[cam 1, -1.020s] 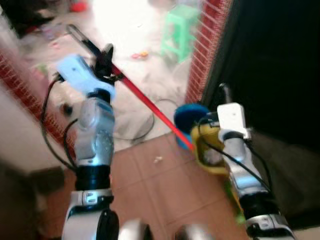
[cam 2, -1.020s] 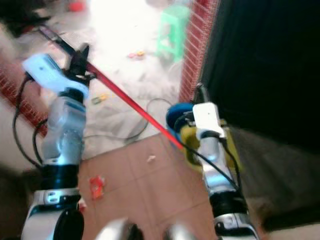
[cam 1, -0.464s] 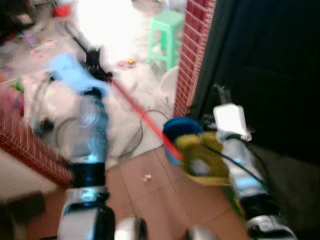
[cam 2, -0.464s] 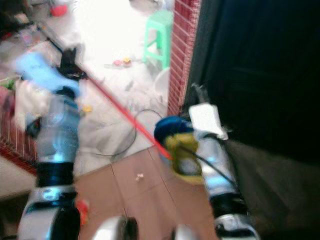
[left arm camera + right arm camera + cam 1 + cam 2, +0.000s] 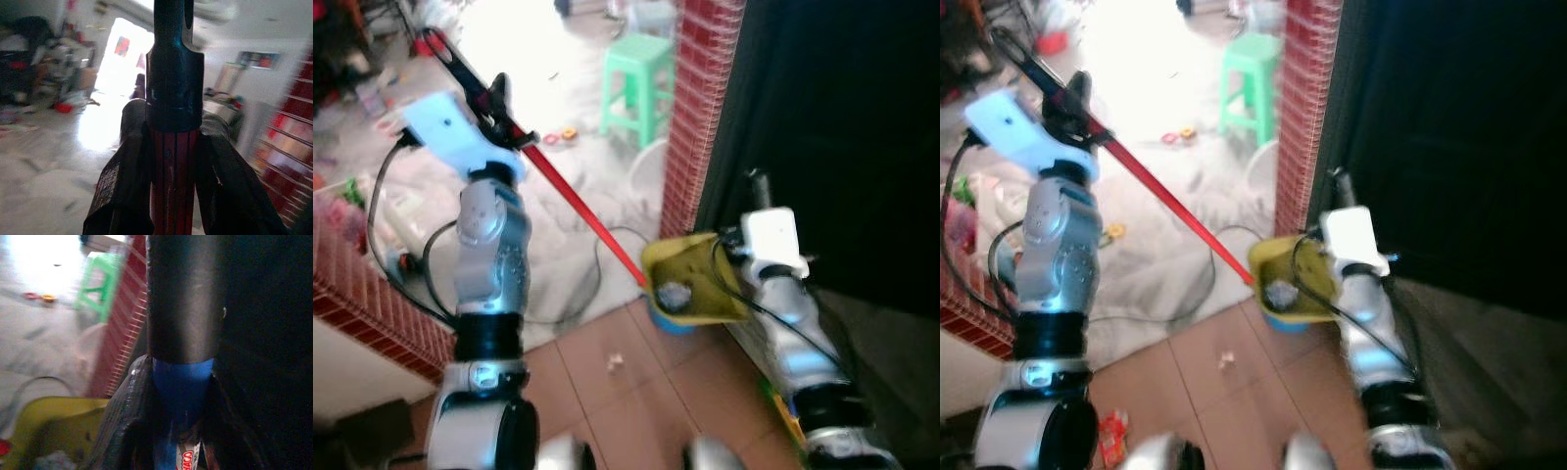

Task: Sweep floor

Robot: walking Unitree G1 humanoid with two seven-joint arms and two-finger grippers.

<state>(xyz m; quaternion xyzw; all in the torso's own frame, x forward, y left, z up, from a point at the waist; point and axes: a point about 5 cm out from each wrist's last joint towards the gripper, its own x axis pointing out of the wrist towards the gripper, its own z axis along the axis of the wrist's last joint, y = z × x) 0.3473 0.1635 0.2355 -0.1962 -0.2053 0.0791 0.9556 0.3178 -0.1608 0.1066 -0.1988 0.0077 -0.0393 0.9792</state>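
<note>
The black top of the dustpan's handle runs toward the upper left of the head views, and its lower end joins the yellow dustpan (image 5: pixel 690 282); the brush cannot be seen; the grey clump in the pan is too blurred to name. The left gripper (image 5: pixel 496 106) sits in the upper left, its fingers (image 5: pixel 128 181) clamped on the red shaft just below the black cap; the right gripper (image 5: pixel 182 421), at centre right, is closed around the broom's blue and black handle (image 5: pixel 182 338), whose lower part is cut off by the frame edge.

The red brick pillar (image 5: pixel 697 108) stands just behind the dustpan, with a dark doorway to its right; a lower brick wall (image 5: pixel 372 294) closes the lower left; between them lie the terracotta tiles (image 5: pixel 617 392) with a small pale scrap (image 5: pixel 616 364), then pale floor with a looping black cable (image 5: pixel 597 264), a green stool (image 5: pixel 636 83) and small toys toward the top.

Since half a second ago the dustpan has tipped up, showing its yellow inside and covering most of the blue piece under it; the view has also sharpened and shifted.
</note>
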